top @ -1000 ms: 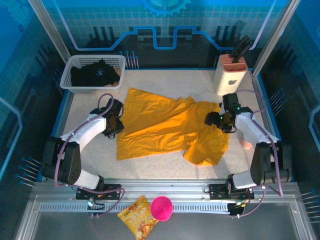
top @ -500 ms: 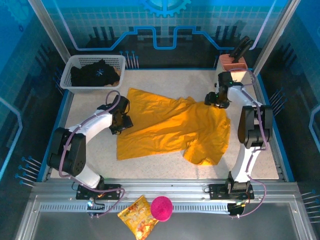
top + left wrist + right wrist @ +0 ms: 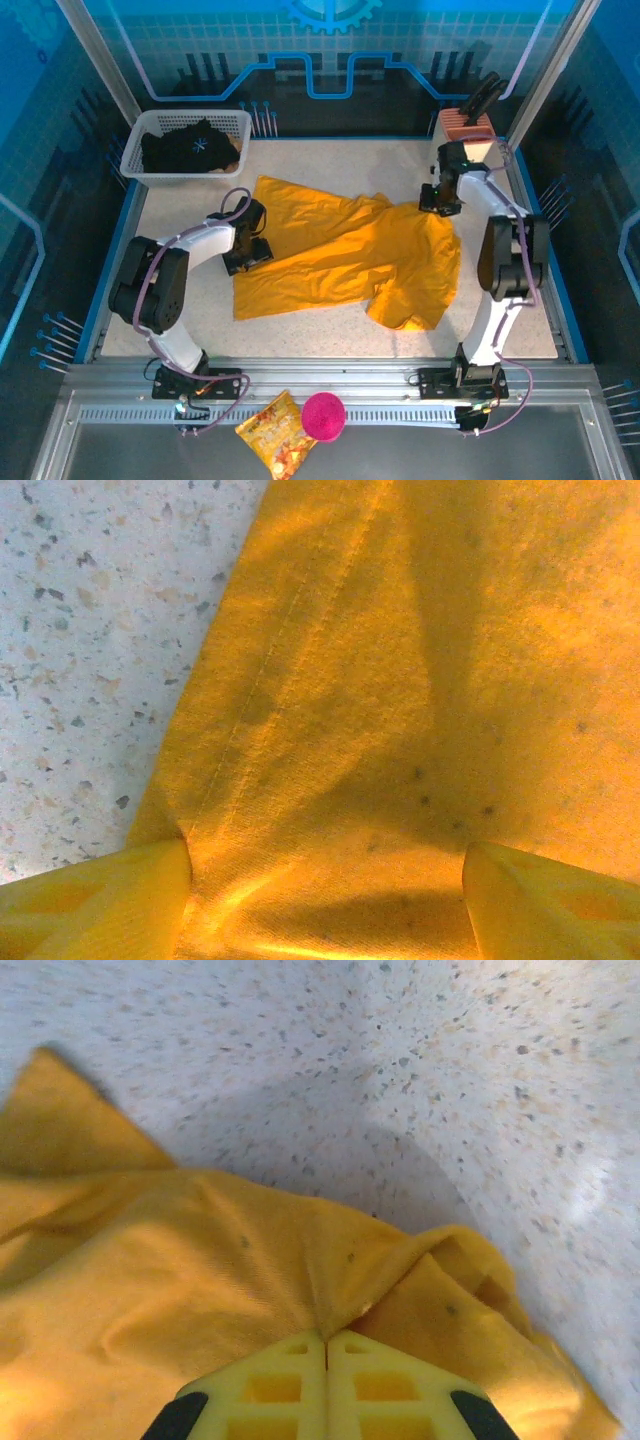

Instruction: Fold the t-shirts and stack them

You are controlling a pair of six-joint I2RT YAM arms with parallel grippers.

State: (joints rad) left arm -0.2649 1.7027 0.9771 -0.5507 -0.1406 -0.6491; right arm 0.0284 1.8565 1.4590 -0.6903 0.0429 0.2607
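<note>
Our right gripper [image 3: 327, 1339] has shut on the orange tee [image 3: 340, 260]; our left gripper [image 3: 327, 880] gapes over it; starburst-printed black tee [image 3: 190, 150] in basket [image 3: 243, 135].

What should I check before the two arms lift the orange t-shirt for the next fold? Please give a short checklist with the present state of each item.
1. Right jaws shut on the mustard-orange short-sleeved cloth t-shirt: ok; a pleat runs into their closed tips.
2. Left jaws gripping that t-shirt: not ok; they stand open, cloth lying flat between the fingers.
3. Left jaws placed at an edge: ok; the stitched hem and the speckled table are just ahead.
4. T-shirt lying flat: not ok; its near right part is bunched.
5. Black t-shirt out of the way: ok; it lies in the white plastic basket.
</note>
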